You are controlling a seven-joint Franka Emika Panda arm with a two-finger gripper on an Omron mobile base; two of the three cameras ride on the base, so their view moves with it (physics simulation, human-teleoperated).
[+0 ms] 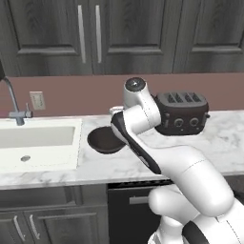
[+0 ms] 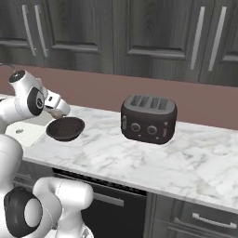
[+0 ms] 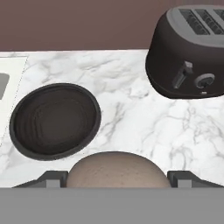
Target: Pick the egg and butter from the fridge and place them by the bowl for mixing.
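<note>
One egg [image 3: 117, 169] gripped in tool [image 3: 117, 179], one bowl [image 3: 55, 120], one toaster [image 3: 188, 52], marble counter [image 3: 131, 118].

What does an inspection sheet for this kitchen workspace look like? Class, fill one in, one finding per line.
Surface: white marble counter, bare between bowl and toaster.
Job's things: dark bowl sits empty on the counter beside the sink; egg is held between the fingers, above the counter next to the bowl. Butter: nothing seen. Fridge: nothing seen.
Clutter: dark four-slot toaster stands at the back of the counter, apart from the bowl.
Grippers: gripper shut on the egg, not yet set down.
Cables: nothing seen.
Surroundings: white sink with faucet, wall outlet, dark wooden cabinets above, reddish backsplash.
</note>
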